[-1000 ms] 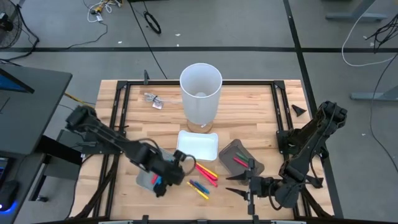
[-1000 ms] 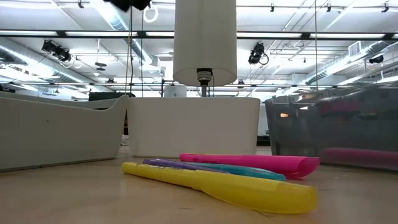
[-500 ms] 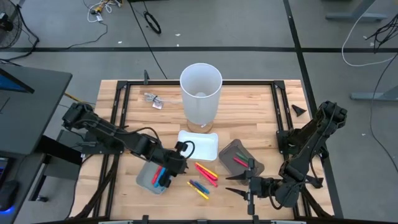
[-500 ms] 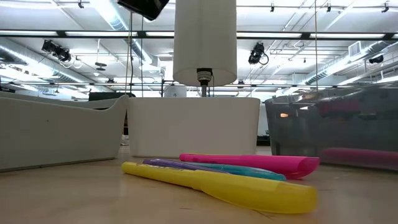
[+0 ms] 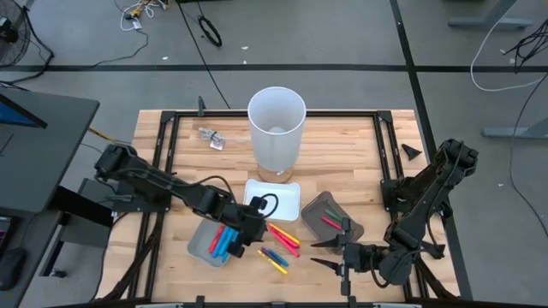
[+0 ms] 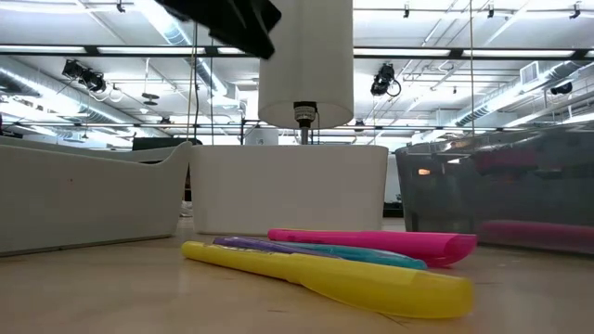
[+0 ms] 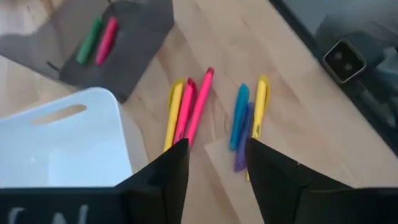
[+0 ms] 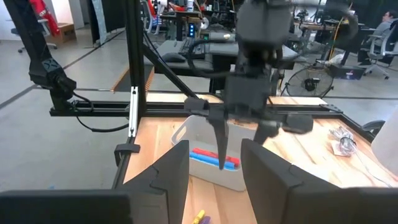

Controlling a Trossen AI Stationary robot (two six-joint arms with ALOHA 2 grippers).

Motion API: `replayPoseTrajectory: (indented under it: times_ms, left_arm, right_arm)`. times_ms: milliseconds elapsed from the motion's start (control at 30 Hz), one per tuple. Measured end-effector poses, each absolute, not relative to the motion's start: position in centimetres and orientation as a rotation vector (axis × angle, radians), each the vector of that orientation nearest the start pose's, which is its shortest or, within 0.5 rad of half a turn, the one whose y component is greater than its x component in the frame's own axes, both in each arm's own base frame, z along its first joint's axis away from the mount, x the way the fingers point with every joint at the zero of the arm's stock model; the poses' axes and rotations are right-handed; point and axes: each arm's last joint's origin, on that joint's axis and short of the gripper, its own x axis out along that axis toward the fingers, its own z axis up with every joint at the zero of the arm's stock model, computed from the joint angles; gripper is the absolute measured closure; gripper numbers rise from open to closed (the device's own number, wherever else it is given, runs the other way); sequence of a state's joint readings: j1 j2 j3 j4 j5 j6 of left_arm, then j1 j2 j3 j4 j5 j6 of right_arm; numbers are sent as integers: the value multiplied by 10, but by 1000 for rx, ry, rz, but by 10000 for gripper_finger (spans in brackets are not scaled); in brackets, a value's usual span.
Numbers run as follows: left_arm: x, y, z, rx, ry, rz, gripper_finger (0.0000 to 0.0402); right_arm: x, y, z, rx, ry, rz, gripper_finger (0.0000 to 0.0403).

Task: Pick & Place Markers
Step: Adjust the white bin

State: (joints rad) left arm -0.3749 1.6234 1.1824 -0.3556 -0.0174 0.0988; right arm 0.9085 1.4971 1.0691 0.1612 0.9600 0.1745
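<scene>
— Wooden slat table (image 5: 342, 154): what changed?
— Left gripper (image 5: 253, 229) has moved off the grey tray (image 5: 199, 245), fingers apart, empty, above the loose plastic markers (image 5: 282, 243).
— Their lie?
— Long axes run away ahead of its fingertips.
— Right gripper (image 5: 332, 256)?
— Parked nearby, parted, empty. Colours under the fingers are visible.

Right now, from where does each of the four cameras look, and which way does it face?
High view: overhead, straight down; both arms, white cup, left end effector.
Low view: table height, level across; yellow marker, dark arm part above.
Left wrist view: above the table, looking down; own open fingers, pink markers.
Right wrist view: looking across at the left arm; own fingers, grey tray.
Shared: the loose markers appear in the high, low and left wrist views.
</scene>
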Motion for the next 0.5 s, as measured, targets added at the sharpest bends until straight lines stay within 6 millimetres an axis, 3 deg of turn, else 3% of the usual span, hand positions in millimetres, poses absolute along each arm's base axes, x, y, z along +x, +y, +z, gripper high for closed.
replayPoseTrajectory:
  times_ms: [500]
  left_arm:
    - [349, -141, 195, 267, 835, -442, 225]
  right_arm:
    - [222, 246, 299, -75, 146, -58, 255]
